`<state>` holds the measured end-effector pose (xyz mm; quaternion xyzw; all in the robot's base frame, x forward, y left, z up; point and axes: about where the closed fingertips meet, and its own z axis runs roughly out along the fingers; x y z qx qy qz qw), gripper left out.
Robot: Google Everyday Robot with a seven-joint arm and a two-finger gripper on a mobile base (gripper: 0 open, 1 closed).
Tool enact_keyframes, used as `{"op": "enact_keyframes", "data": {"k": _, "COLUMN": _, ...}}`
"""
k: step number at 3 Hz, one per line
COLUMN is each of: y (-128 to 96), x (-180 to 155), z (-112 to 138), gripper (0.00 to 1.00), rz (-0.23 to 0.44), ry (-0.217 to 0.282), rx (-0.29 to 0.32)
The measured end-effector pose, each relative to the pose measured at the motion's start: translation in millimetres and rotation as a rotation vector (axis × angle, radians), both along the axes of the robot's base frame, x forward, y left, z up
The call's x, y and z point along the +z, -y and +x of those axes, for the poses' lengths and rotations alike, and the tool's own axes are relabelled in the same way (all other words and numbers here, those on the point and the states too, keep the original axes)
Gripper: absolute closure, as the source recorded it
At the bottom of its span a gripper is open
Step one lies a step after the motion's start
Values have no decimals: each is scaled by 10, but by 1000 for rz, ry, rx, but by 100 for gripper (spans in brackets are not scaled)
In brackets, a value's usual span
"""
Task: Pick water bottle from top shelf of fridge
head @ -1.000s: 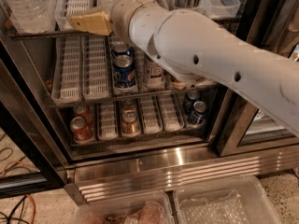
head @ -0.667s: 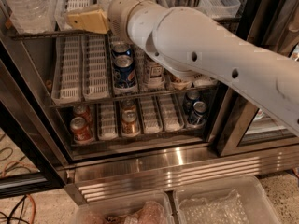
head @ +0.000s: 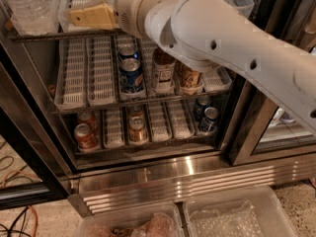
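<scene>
**At the fridge's [head: 163, 174] top shelf [head: 44, 35], the water bottle [head: 27, 6] close by**
My gripper [head: 74, 18] hovers above the shelf's front edge, pointing toward nine o'clock, where the bottle stands upright just beside it. I cannot tell whether my jaws are wide or narrow.

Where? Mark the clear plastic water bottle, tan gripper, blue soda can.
clear plastic water bottle [head: 29, 11], camera view, body
tan gripper [head: 73, 17], camera view, tip by top shelf [head: 59, 35]
blue soda can [head: 131, 75], camera view, side

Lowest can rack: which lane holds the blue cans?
The rightmost lane holds the blue cans. The red-orange cans sit in the left lane, the brownish-orange cans in the middle. The gripper is up at the top shelf, beside the water bottle.
</scene>
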<state>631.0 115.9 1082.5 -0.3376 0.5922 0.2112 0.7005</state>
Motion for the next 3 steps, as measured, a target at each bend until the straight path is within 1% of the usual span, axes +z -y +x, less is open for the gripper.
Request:
{"op": "enact_keyframes", "data": {"k": 1, "y": -7, "x": -12, "z": -9, "gripper": 0, "rz": -20, "ry": -4, "rx": 72}}
{"op": "enact_keyframes", "data": {"k": 2, "y": 13, "x": -94, "z": -42, "gripper": 0, "rz": -50, "ry": -29, "rx": 133}}
{"op": "enact_keyframes", "data": {"k": 3, "y": 37, "x": -177, "z": -51, "gripper": 0, "rz": -75, "ry": -56, "rx": 169}}
